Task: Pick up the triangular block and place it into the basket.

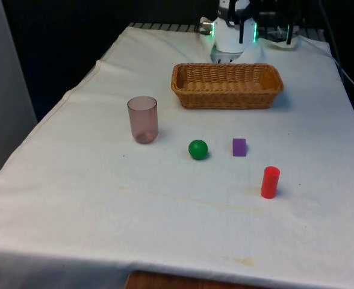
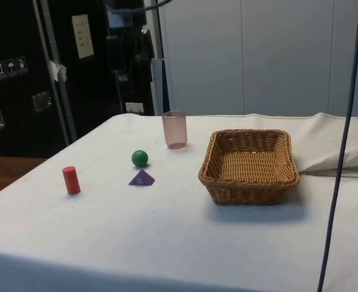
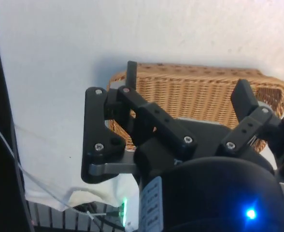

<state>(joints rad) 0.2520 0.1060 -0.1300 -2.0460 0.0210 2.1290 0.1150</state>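
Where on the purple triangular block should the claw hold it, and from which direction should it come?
Probably from above: the triangular block rests on a rectangular face, triangular ends upright. Close the open claw on the two triangular ends; the green ball sits nearby.

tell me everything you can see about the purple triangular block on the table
The purple triangular block is a small solid wedge, matte, probably painted wood. It lies flat on the white cloth; the side view shows its triangular face, the front view a squarish face. It sits between the green ball and the red cylinder, with the basket farther back. Nothing touches it but the cloth.
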